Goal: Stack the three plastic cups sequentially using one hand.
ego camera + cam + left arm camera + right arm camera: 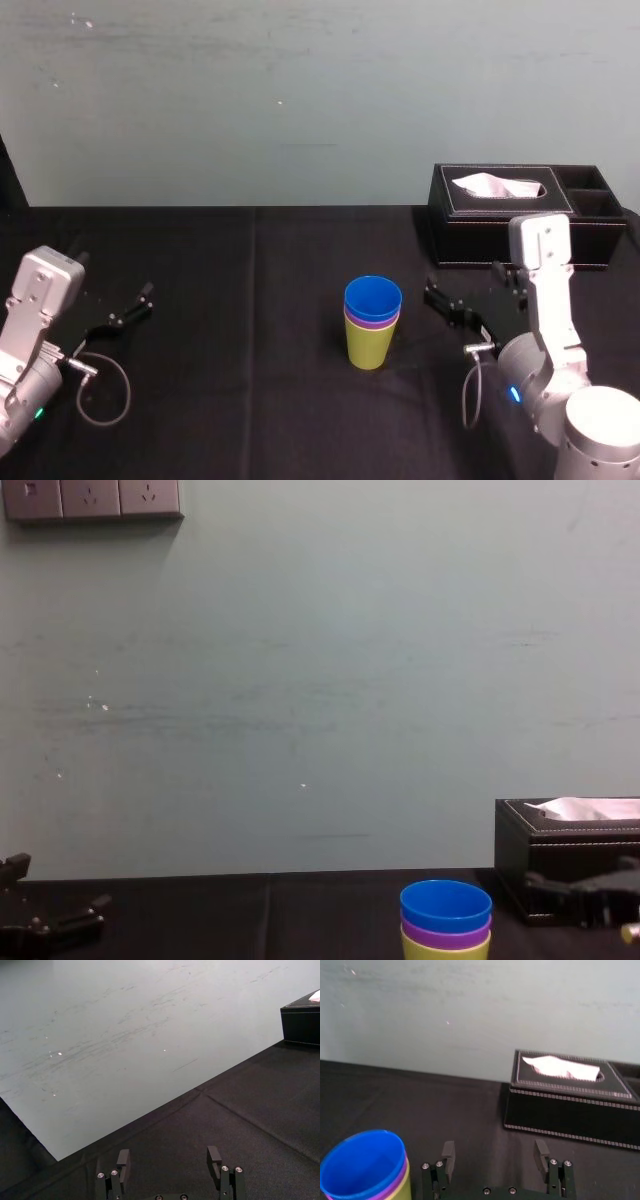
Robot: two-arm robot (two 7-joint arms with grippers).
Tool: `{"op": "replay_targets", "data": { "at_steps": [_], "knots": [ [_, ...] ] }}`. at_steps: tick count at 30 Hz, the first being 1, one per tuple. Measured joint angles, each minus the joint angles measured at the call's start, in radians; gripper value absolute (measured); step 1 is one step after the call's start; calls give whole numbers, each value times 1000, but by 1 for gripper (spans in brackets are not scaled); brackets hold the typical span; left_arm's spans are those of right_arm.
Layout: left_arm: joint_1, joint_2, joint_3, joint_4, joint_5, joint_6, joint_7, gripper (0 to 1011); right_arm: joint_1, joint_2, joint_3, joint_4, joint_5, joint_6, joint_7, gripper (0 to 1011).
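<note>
Centrally on the black-clothed table: one nested stack of three plastic cups, standing upright, mouths up.
- Lime-green cup: outermost and lowest, base on the cloth.
- Purple cup: seated inside the green one, showing as a narrow band at the rim.
- Blue cup: innermost and topmost, its interior open to the head view.

Right gripper: just beside the stack on its right, low over the cloth, not touching any cup. Fingers spread apart and empty; in the right wrist view the two fingers stand wide with bare cloth between them and the stack off to one side.

Tissue box: black, white-stitched, at the far right of the table behind the right arm, apart from the cups. A white tissue rises from its top slot.

Left gripper: parked at the table's left edge, well apart from the stack, fingers parted, nothing held.

Wall: pale grey-green, scuffed, behind the table.
</note>
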Motion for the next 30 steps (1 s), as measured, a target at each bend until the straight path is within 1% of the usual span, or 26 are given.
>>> {"op": "replay_targets", "data": {
  "at_steps": [6,10,30],
  "knots": [
    [0,0,0,0,0,0,0,1000,-1,-16,6,27,-20,24,-12,1000],
    [0,0,0,0,0,0,0,1000,-1,-21,8,33,-26,38,1,1000],
    [0,0,0,0,0,0,0,1000,-2,-21,7,34,-27,36,-1,1000]
  ]
}}
